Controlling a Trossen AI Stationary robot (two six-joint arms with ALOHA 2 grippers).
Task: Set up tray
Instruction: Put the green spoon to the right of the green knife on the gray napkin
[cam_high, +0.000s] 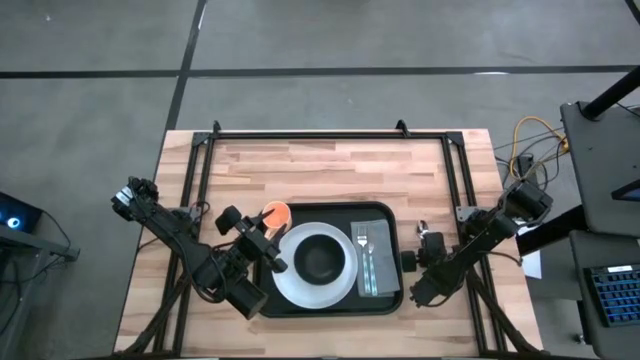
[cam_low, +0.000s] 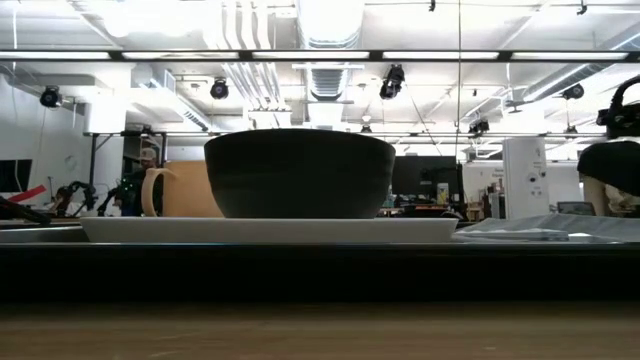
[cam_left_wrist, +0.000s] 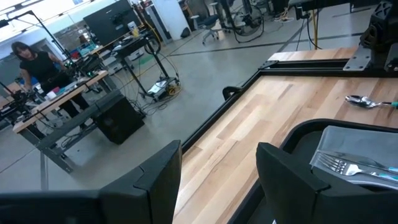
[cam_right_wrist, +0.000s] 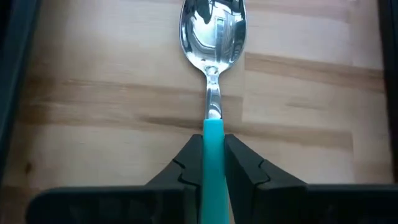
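With right gripper pinched on teal-handled steel spoon over bare wood table, you had spoon left to place. Left gripper hung spread. Large black rectangular tray sat mid-table, already holding white plate, black bowl, grey napkin, fork, orange mug.

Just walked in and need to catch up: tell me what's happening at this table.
A place setting is being put together on the black tray. It already holds a white plate with a black bowl, and a grey napkin with a fork; an orange cup stands at its far left corner. The right hand has closed on a teal-handled spoon lying on the wood right of the tray. The left hand waits open by the cup.
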